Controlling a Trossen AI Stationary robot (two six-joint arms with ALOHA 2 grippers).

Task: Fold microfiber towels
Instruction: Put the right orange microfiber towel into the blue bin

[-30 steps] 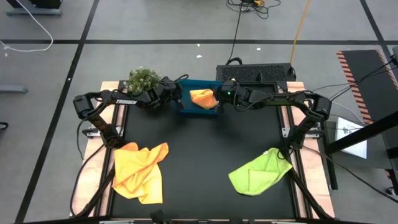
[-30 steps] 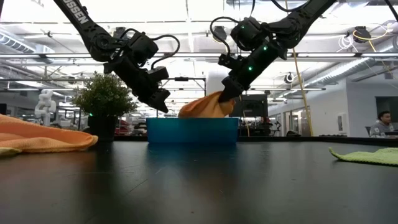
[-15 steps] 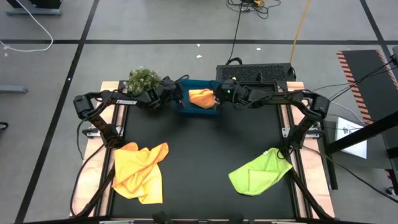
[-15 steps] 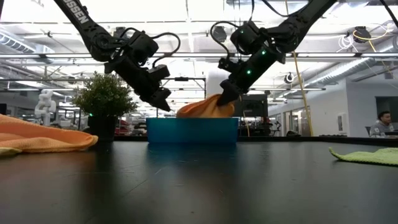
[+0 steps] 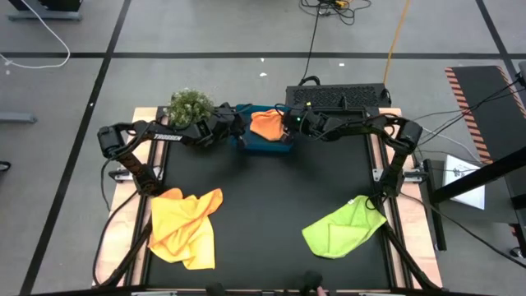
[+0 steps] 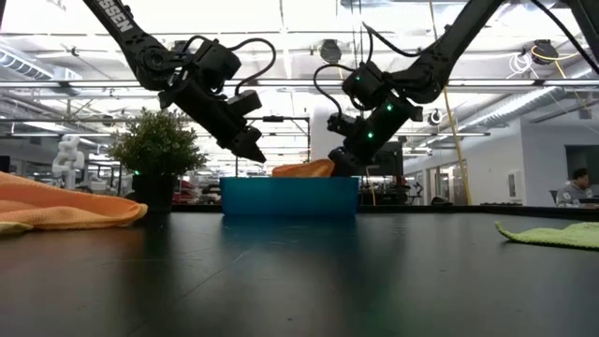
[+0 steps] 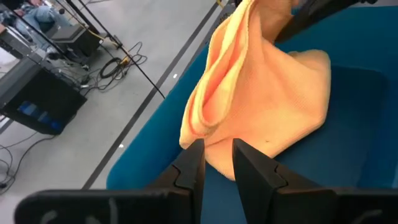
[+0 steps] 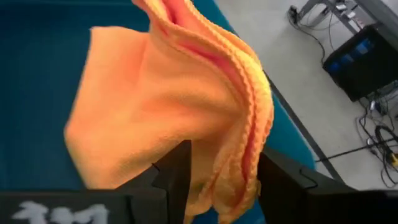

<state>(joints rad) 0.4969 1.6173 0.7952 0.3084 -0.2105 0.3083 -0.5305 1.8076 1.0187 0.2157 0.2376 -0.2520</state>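
An orange-yellow microfiber towel (image 5: 265, 125), folded, lies in the blue tray (image 5: 267, 146) at the table's far middle. My right gripper (image 8: 224, 171) is open at the towel's right end, with its folded edge between the fingers. In the low view that end of the towel (image 6: 299, 169) rises toward my right gripper (image 6: 335, 164). My left gripper (image 7: 217, 158) stands over the tray's left end, its fingers a narrow gap apart. It is just short of the towel's near corner (image 7: 211, 146), with nothing between the fingers. In the low view my left gripper (image 6: 255, 154) is clear of the cloth. My right gripper has the towel's folded edge (image 8: 239, 143), several layers thick, between its parted fingers. The cloth fills the gap and lies against both inner sides. The fingers slant down from the table's right. The towel's remaining part (image 8: 124, 118) rests on the tray floor (image 8: 37, 74).
A crumpled yellow towel (image 5: 185, 226) lies at the near left and a lime green one (image 5: 341, 226) at the near right. A small bushy plant (image 5: 189, 105) stands left of the tray, beside my left arm. The black tabletop between the towels is bare.
My right gripper has gone down toward the tray. The towel's raised end has sunk with it, so the cloth lies lower and flatter in the tray. My left gripper has kept nearly still beside the towel.
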